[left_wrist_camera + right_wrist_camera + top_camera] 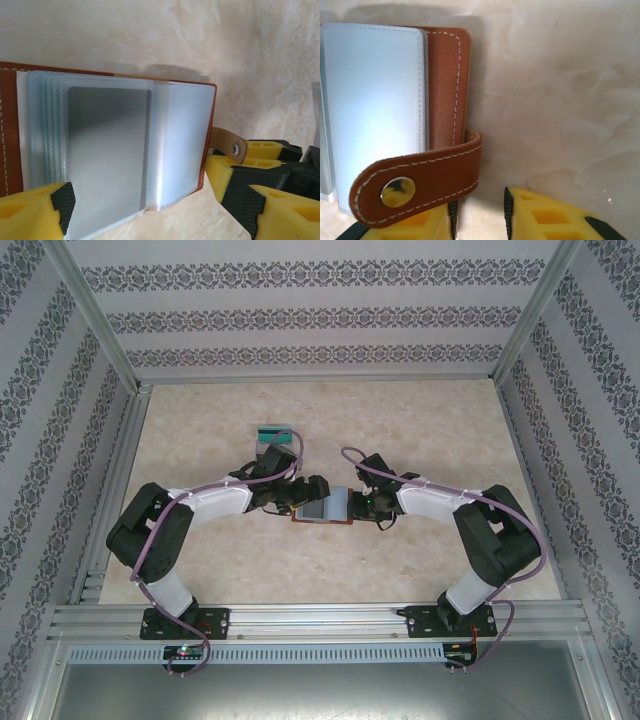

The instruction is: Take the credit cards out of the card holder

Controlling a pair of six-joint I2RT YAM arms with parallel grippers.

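The card holder [322, 508] lies open on the table between both grippers, brown leather outside and clear sleeves inside. A grey credit card [107, 150] sits in the top sleeve. My left gripper [150, 212] is open wide, its fingers standing either side of the sleeves' near edge without closing on them. At the holder's other edge [445, 85], my right gripper [480, 220] is open a little with nothing between its pads. The snap strap [420, 182] drapes over its left finger.
A clear box with a teal card [275, 437] stands just behind the left gripper. The beige table [420, 420] is bounded by an aluminium frame and patterned walls. Both arms meet close together at the centre.
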